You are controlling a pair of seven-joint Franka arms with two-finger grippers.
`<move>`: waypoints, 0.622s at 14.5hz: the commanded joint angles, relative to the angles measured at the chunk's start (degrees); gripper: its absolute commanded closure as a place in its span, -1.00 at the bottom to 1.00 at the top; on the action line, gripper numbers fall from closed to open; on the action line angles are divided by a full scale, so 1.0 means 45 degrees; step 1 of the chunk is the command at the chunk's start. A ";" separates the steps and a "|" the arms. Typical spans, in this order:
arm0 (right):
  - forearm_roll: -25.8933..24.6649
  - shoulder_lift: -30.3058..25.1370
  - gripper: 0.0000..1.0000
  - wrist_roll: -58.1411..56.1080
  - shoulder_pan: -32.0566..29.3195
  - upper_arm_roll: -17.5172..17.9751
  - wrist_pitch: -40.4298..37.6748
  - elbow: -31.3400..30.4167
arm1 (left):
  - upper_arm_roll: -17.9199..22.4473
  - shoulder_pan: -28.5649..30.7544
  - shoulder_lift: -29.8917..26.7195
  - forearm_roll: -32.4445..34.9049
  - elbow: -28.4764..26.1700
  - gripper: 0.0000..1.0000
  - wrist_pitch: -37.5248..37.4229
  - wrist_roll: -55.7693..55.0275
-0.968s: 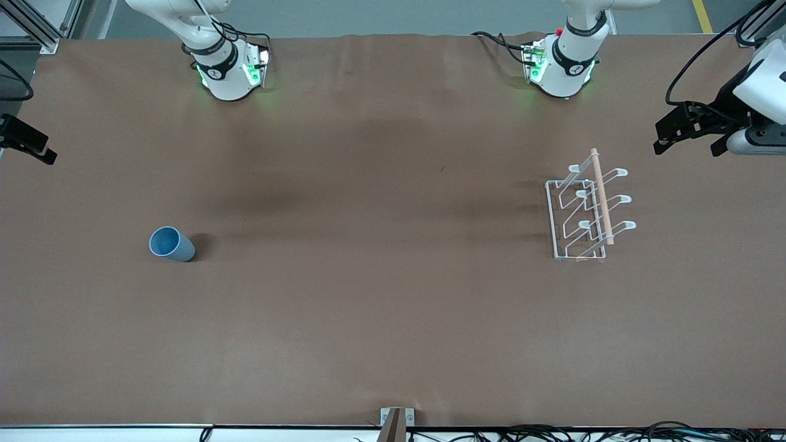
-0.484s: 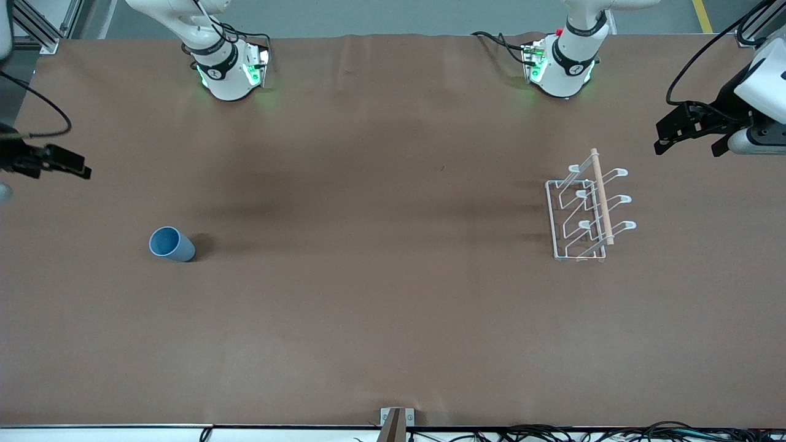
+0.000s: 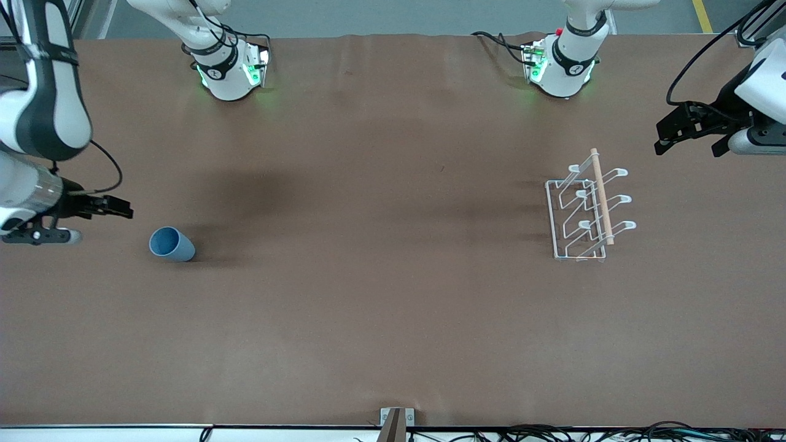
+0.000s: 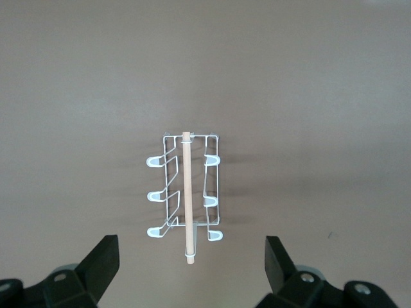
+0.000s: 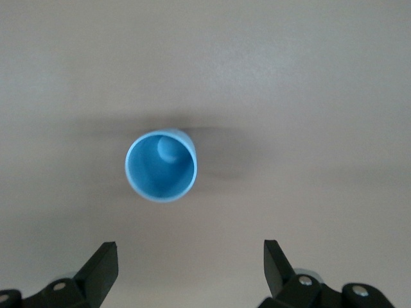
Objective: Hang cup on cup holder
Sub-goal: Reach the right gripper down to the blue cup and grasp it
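Note:
The light-blue cup (image 3: 171, 244) stands open end up on the brown table toward the right arm's end; in the right wrist view the cup (image 5: 160, 165) shows its inside. My right gripper (image 3: 123, 210) hovers open and empty just beside the cup, apart from it; in its wrist view (image 5: 191, 266) the jaws are spread wide. The white wire cup holder (image 3: 588, 210) with its wooden rod stands toward the left arm's end and also shows in the left wrist view (image 4: 186, 196). My left gripper (image 3: 684, 147) waits open and empty in the air beside the holder (image 4: 191, 263).
The two arm bases (image 3: 227, 73) (image 3: 562, 67) stand at the table's edge farthest from the front camera. A small metal bracket (image 3: 396, 420) and cables (image 3: 552, 433) lie at the nearest edge. Bare brown tabletop (image 3: 381, 245) lies between cup and holder.
My right arm has swung in from the table's end toward the cup, its gripper now close beside it. The left arm, cup and holder have not moved.

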 commanded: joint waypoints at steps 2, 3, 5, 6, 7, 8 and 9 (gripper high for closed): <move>0.0204 0.0915 -1.00 -0.0321 -0.0017 0.0090 0.2244 -0.0909 | -0.0009 0.0009 0.0096 0.0091 0.0249 -1.00 -0.0094 0.0023; 0.0204 0.1149 -1.00 -0.0302 0.0041 0.0090 0.2598 -0.0931 | -0.0009 0.0028 0.0096 0.0091 0.0249 -1.00 -0.0094 0.0023; 0.0224 0.1696 -1.00 -0.0302 0.0042 0.0090 0.3378 -0.0931 | -0.0009 0.0028 0.0116 0.0091 0.0249 -1.00 -0.0094 0.0023; 0.0224 0.1930 -1.00 -0.0302 0.0042 0.0109 0.3673 -0.0931 | -0.0009 0.0028 0.0116 0.0091 0.0249 -1.00 -0.0094 0.0023; 0.0224 0.2126 -1.00 -0.0302 0.0042 0.0109 0.3812 -0.0892 | -0.0009 0.0028 0.0135 0.0072 0.0249 -1.00 -0.0094 0.0023; 0.0320 0.2186 -0.99 -0.0302 0.0061 0.0109 0.4045 -0.0892 | -0.0009 0.0048 0.0135 0.0033 0.0268 -1.00 -0.0094 0.0023; 0.0418 0.2322 -0.98 -0.0302 0.0062 0.0109 0.4337 -0.0911 | -0.0009 0.0048 0.0135 0.0013 0.0268 -1.00 -0.0094 0.0119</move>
